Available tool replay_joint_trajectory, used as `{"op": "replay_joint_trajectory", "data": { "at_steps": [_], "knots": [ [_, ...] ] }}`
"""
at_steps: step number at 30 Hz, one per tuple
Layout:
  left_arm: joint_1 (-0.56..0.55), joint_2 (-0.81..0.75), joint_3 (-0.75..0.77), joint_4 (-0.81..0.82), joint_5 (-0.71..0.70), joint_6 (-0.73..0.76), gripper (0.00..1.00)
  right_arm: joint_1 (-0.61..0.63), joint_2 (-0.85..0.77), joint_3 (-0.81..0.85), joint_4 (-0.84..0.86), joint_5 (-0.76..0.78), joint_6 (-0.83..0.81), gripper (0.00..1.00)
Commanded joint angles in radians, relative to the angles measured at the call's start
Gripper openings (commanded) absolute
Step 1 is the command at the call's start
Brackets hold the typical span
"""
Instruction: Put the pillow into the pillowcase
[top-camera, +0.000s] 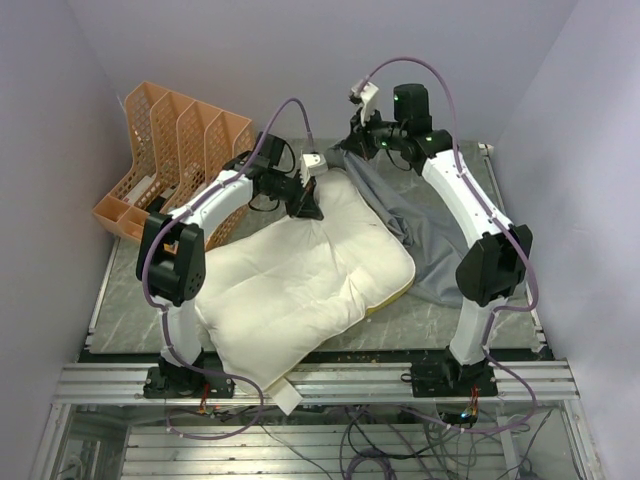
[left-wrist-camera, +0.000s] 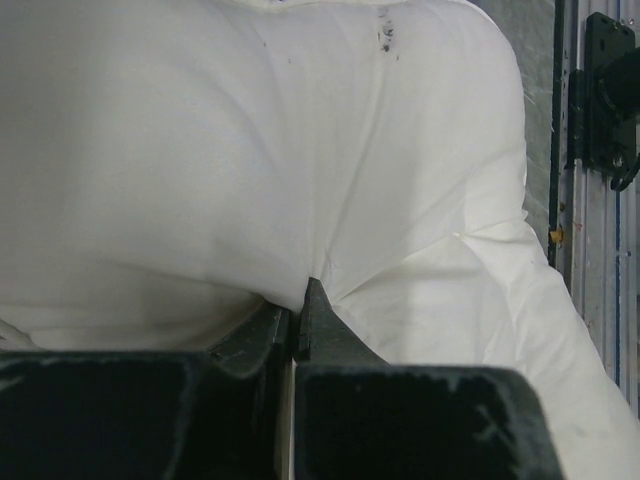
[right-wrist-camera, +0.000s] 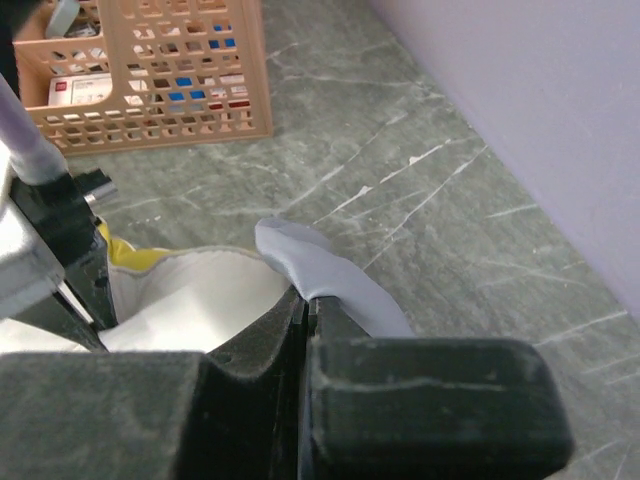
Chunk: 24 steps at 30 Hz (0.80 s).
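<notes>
Pillow (top-camera: 300, 275): was partly lifted off the table (top-camera: 450, 322), almost wholly outside the case.
Pillowcase (top-camera: 432, 222): was crumpled far right, touching the pillow's right edge.
Left gripper (left-wrist-camera: 304, 303): was clamped on a pinch of pillow cover.
Right gripper (right-wrist-camera: 305, 302): was clamped on the pillowcase hem.
Step tip: hem likely needed lifting to gape the mouth, then pillow fed corner first, slowly, to avoid bunching.

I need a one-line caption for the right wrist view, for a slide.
Right gripper shut on the blue-grey pillowcase edge, the cream pillow beside it, an orange basket behind.
</notes>
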Motion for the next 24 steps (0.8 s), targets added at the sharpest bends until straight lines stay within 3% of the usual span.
{"op": "replay_joint_trajectory", "data": {
  "at_steps": [1, 7, 13, 18, 24],
  "knots": [
    [-0.025, -0.008, 0.014, -0.031, 0.087, 0.025, 0.07, 0.038, 0.035, 0.043, -0.030, 0.003, 0.000, 0.00],
    [-0.026, -0.035, 0.002, -0.027, 0.021, 0.022, 0.07, 0.061, -0.018, -0.033, -0.058, -0.021, -0.046, 0.00],
    [0.070, -0.016, 0.036, 0.029, -0.056, -0.043, 0.07, 0.058, -0.141, -0.112, -0.083, -0.008, -0.113, 0.00],
    [0.071, 0.051, 0.131, 0.167, -0.029, -0.167, 0.07, 0.071, -0.042, -0.088, -0.105, -0.061, -0.065, 0.00],
    [0.049, -0.003, 0.007, 0.452, -0.042, -0.357, 0.13, 0.068, 0.107, 0.026, -0.153, -0.060, -0.019, 0.00]
  ]
}}
